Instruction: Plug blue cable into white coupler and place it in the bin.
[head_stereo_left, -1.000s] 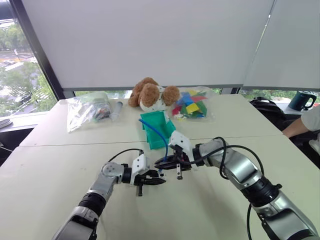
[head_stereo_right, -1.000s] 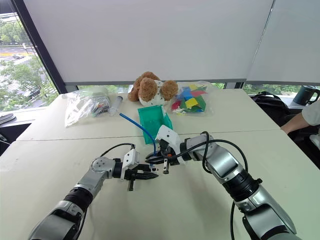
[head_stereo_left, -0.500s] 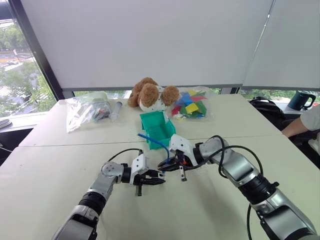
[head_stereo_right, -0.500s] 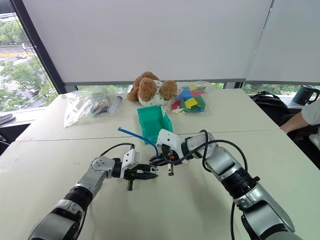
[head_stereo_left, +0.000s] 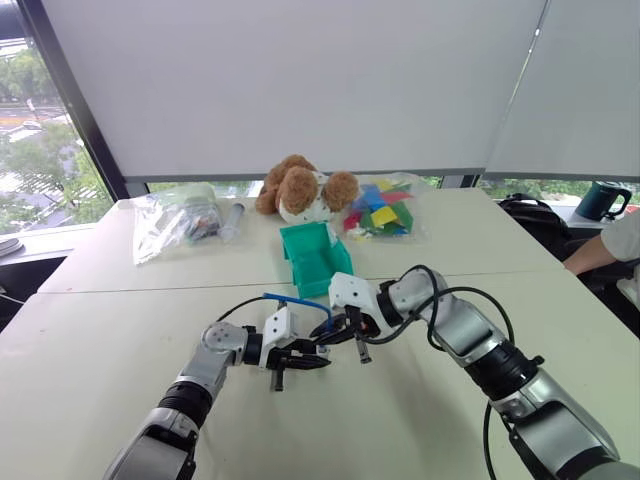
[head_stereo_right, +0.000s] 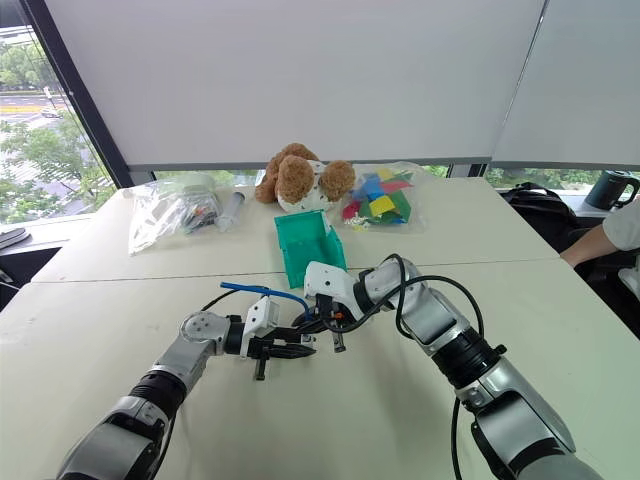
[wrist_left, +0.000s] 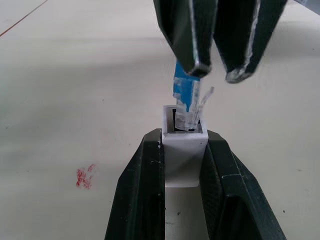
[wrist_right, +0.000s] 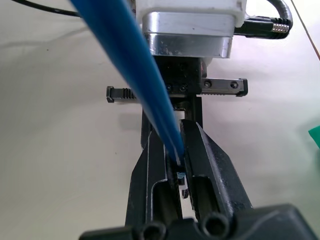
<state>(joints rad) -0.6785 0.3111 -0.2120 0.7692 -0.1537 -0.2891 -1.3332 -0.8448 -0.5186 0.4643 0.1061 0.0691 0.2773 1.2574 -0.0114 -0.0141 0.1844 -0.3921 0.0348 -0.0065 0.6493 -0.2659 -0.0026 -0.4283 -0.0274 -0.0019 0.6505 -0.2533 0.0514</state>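
Observation:
My left gripper (head_stereo_left: 312, 361) is shut on the white coupler (wrist_left: 185, 150), a small boxy piece clamped between its two black fingers (wrist_left: 142, 200). My right gripper (head_stereo_left: 345, 335) meets it from the right and is shut on the blue cable (wrist_right: 131, 75) just behind its plug. The clear-and-blue plug (wrist_left: 186, 102) sits tip-first in the coupler's opening. The cable's free length (head_stereo_left: 290, 298) arcs back to the left above my left wrist. The teal bin (head_stereo_left: 315, 258) stands on the table just beyond both grippers.
A teddy bear (head_stereo_left: 300, 190) sits behind the bin, with a clear bag of coloured blocks (head_stereo_left: 382, 212) to its right and another clear bag (head_stereo_left: 180, 220) to its left. A person's arm (head_stereo_left: 600, 250) and a dark mug (head_stereo_left: 603, 201) are at the far right.
The right gripper has rolled at the wrist, swinging the cable's free end from up over the bin down and to the left. The left gripper has stayed in place.

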